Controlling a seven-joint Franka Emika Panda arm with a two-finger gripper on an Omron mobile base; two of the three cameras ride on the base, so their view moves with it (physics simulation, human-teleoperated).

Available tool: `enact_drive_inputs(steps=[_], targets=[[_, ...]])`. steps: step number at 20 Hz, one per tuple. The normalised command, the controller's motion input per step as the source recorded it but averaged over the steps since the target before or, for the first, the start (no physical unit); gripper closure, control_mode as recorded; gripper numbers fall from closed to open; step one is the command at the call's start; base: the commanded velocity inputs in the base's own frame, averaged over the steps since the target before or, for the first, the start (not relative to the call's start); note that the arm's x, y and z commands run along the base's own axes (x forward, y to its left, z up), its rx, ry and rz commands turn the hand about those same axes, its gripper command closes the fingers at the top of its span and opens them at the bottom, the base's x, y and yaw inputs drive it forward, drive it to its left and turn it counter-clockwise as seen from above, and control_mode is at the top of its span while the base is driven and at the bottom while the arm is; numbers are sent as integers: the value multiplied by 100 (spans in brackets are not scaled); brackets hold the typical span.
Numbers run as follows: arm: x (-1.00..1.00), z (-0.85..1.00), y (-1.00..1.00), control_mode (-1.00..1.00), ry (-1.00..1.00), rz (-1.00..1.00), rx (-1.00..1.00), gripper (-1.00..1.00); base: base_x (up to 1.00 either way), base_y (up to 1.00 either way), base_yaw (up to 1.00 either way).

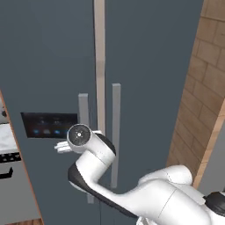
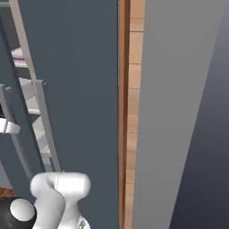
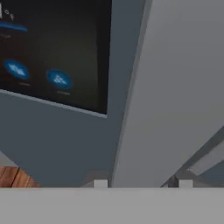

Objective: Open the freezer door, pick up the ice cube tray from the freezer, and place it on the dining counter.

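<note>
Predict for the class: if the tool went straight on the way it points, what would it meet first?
Most likely the freezer door's long grey handle, which lies between the tool's tips; behind it, the freezer door. Depth is unclear.

A tall slate-grey fridge door [image 2: 76, 89] filled the left half, with a long grey handle [image 2: 47, 125] running down near its left edge. Beyond that edge, pale shelves [image 2: 29, 91] showed. A wooden strip [image 2: 132, 112] stood just right of the door, beside a light grey panel [image 2: 174, 112]
</note>
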Motion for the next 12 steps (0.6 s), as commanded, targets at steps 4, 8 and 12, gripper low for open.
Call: enact_drive_inputs(steps=[4, 8, 12], targets=[[-100, 0, 90, -100, 0, 33, 2, 100, 0, 0, 0], [-100, 0, 100, -100, 0, 35, 0, 100, 0, 0, 0], [-100, 0, 100, -100, 0, 35, 0, 100, 0, 0, 0]])
